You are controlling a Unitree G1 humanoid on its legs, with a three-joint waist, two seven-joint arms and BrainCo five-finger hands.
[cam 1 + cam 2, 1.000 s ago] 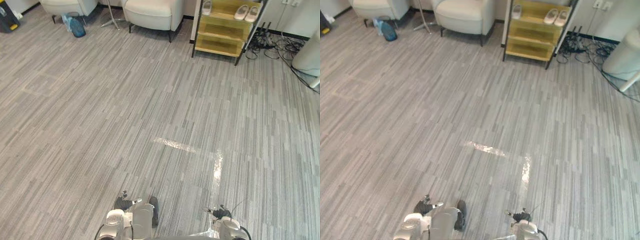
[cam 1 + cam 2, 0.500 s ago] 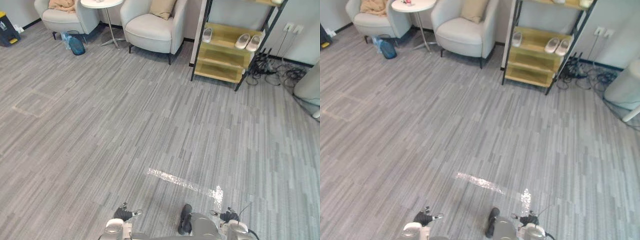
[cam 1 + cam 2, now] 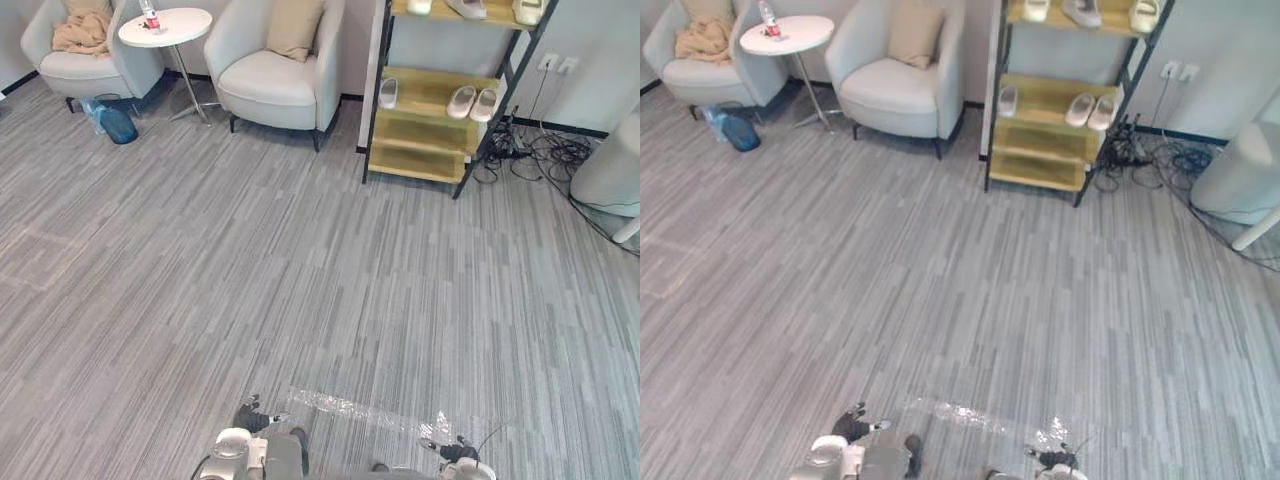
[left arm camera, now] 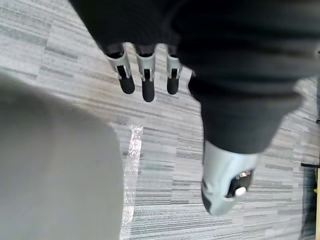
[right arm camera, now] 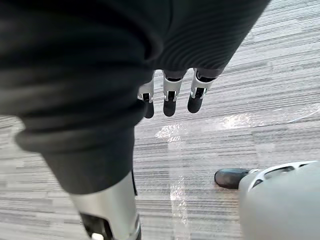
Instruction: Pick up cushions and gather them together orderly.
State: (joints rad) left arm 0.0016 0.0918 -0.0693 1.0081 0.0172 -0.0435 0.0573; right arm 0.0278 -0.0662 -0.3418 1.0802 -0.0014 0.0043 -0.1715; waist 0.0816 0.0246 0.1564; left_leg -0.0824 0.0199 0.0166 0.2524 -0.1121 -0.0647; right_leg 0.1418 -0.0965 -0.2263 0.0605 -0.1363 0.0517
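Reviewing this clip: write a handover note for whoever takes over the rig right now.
Left hand: open, empty. Right hand: open, empty.
Beige cushion leans against the back of the nearer armchair. A tan crumpled piece, cushion or throw I cannot tell, lies on the far-left armchair.
Done: nothing picked up or gathered yet.
Left: approach the chairs, pick up the cushions, set them together neatly.

Grey striped floor (image 3: 300, 280) carries two pale armchairs (image 3: 272, 88), a round desk (image 3: 165, 26), a shoe shelf (image 3: 432, 120) and a blue bag (image 3: 116, 126).
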